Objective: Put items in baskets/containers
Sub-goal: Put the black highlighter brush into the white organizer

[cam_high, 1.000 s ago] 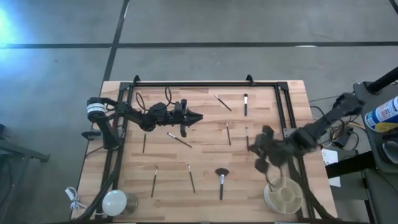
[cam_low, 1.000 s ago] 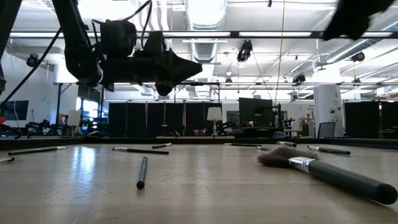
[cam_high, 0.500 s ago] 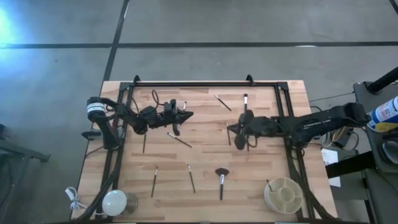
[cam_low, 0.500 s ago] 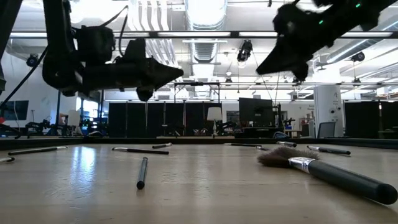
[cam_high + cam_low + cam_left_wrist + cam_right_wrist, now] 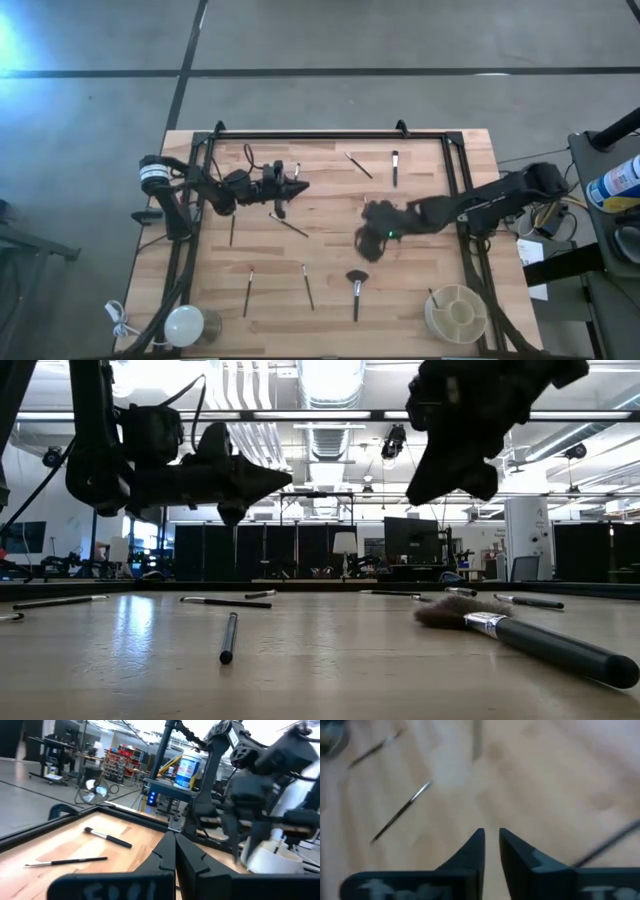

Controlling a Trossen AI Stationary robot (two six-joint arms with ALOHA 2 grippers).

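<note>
Brushes: thin makeup brushes point(image 5: 249, 291) lay scattered flat across the table point(image 5: 330, 305), mostly lengthwise front-to-back; the fluffy brush point(image 5: 356, 289) near the front edge pointed its head rearward.
Tub: the cream tub point(image 5: 456, 312) sat at the front right corner, one brush point(image 5: 432, 297) leaning in a rim compartment.
Left gripper point(image 5: 300, 185): fingers shut, empty, above the rear-left area.
Right gripper point(image 5: 491, 840): fingers slightly parted, empty, above the table's middle.

About eight thin brushes point(image 5: 248, 292), one fluffy brush point(image 5: 356, 286), one divided tub point(image 5: 456, 312), one white dome point(image 5: 184, 324), two arms point(image 5: 480, 203)
</note>
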